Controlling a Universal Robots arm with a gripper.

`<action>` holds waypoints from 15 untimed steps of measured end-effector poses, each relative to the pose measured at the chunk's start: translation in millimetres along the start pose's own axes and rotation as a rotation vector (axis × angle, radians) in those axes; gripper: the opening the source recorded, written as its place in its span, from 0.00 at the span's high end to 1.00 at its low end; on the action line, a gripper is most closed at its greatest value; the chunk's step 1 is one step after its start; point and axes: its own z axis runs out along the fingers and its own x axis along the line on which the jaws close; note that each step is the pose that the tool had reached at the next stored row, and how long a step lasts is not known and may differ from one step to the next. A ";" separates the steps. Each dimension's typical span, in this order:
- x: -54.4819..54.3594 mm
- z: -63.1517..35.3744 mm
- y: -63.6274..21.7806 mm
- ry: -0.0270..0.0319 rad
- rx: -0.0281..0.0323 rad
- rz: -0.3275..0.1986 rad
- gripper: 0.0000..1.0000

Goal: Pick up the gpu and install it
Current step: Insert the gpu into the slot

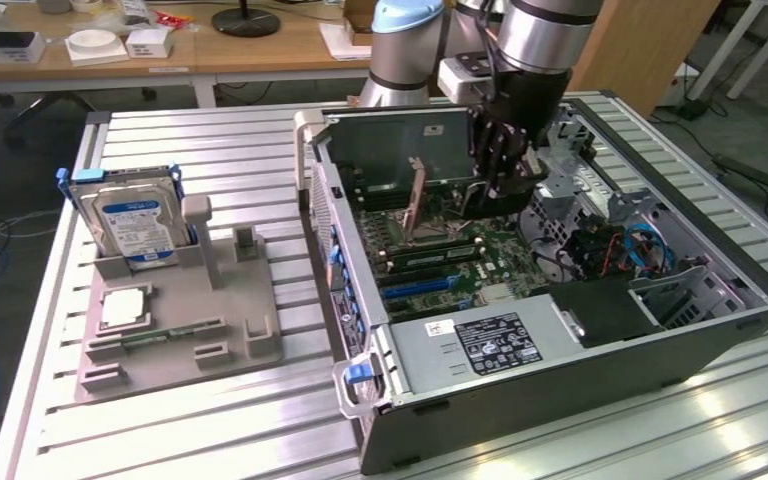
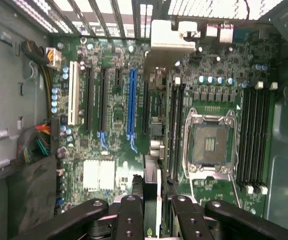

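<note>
My gripper (image 1: 498, 188) hangs inside the open computer case (image 1: 704, 330), shut on the gpu (image 1: 398, 145). The dark flat card is held upright above the motherboard (image 1: 458, 265), and its silver bracket end points toward the case's rear wall at the exterior view's left. The wrist view looks down the card's thin edge, which runs away from my gripper (image 2: 154, 220) to the silver bracket of the gpu (image 2: 171, 39). My black fingers (image 2: 130, 215) press on both sides of that edge. Below the card lie the long expansion slots, with the blue slot (image 2: 132, 102) just to one side.
A grey fixture tray (image 1: 224, 345) beside the case holds a silver hard drive with a blue label (image 1: 131, 220), a CPU chip (image 1: 124, 305) and a green RAM stick (image 1: 157, 337). Inside the case are the power supply (image 1: 491, 340), the CPU socket (image 2: 209, 142) and cable bundles (image 2: 38, 140).
</note>
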 end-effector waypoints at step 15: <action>-0.7 14.1 24.6 0.0004 0.0000 -0.006 0.73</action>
